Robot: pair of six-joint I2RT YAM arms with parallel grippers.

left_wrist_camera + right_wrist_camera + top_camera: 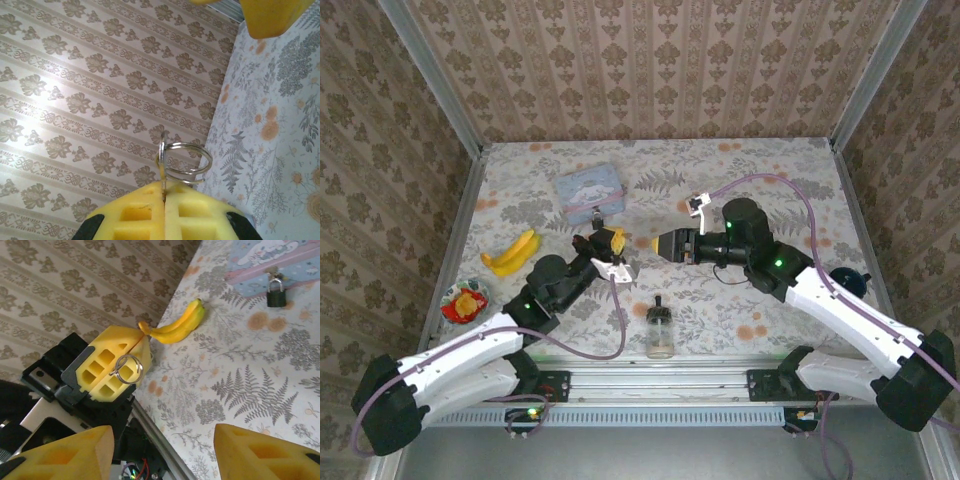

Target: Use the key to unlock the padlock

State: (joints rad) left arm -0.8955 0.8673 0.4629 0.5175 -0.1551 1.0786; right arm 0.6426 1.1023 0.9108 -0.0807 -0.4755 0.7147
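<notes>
1. My left gripper (165, 200) has its yellow pads pressed together on the key (163, 172). A thin metal edge runs into the seam between them, and the wire ring sticks out past the tips.
2. My right gripper (165, 452) has its fingers spread wide apart with nothing between them. From overhead it sits just right of the left one, tip pointing toward tip, and they are not touching.
3. The padlock (276, 294) is on the table (770, 170), well apart from both grippers. It is right at the near edge of the blue tin (588, 190), with its shackle pointing at the tin. I cannot tell whether the shackle is hooked onto anything there.
4. The shackle looks seated in the dark body, though the lock is too small for me to be sure.
5. A banana (176, 326) lies on the table left of the tin, toward the left wall.
6. A small glass bottle (660, 331) with a black cap stands upright near the front rail, between the two arms.
</notes>
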